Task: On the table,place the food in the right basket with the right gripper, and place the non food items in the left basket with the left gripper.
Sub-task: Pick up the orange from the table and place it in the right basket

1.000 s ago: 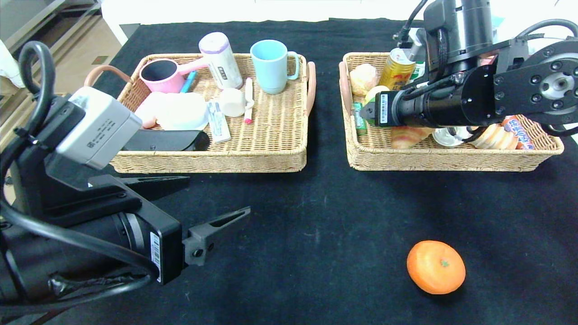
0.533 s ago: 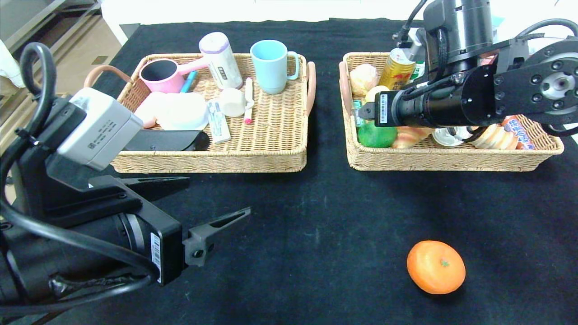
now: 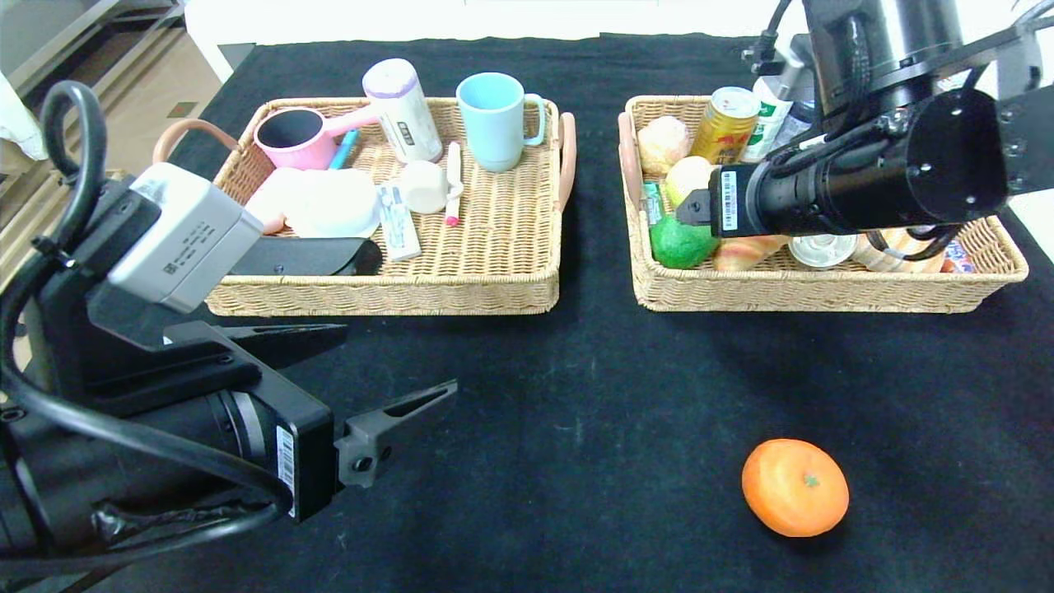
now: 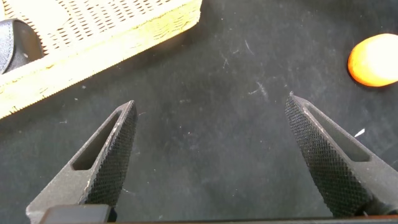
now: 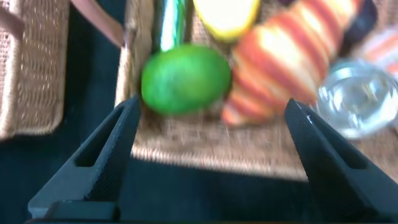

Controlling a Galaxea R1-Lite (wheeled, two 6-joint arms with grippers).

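Observation:
An orange lies on the black table at the front right; it also shows in the left wrist view. The right basket holds a green lime, a croissant, a gold can and other food. In the right wrist view the lime and croissant lie beyond my open, empty right gripper, which hovers over the basket's front left part. My left gripper is open and empty, raised over the table at the front left. The left basket holds non-food items.
The left basket contains a blue mug, a pink scoop, a white bottle, a black case and small items. The black cloth between the baskets and the orange is bare.
The lime has dropped from my right gripper into the right basket's front left corner. My right arm has since lifted and pulled back toward the right. The left arm has not moved.

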